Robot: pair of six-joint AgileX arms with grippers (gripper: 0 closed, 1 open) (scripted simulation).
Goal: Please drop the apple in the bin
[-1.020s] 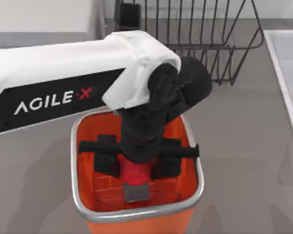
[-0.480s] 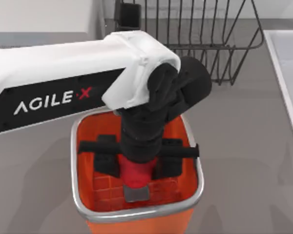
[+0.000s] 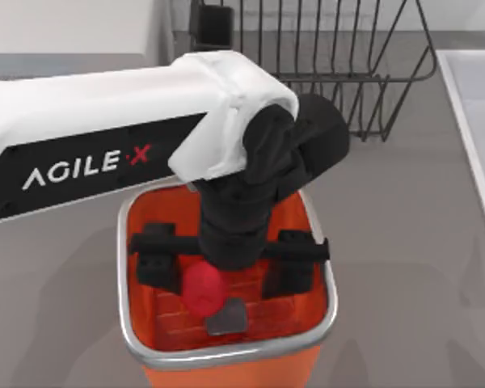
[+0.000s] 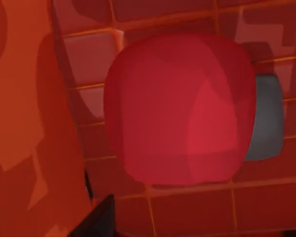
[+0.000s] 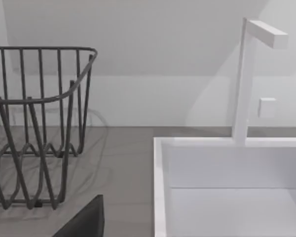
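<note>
Hanging inside the bin [image 3: 137, 339], the left gripper [image 3: 226, 271]
Fingers spread wide, holding nothing; the apple [image 3: 202, 289] sits free between them, above the gridded floor

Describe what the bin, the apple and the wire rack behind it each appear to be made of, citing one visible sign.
Bin: looks like orange plastic, matte moulded grid floor, with a shiny silver-grey rim, likely metal.
Apple: smooth, plain red skin, faintly glossy; real or plastic cannot be told.
Wire rack: thin dark bent rods, probably coated metal.
</note>
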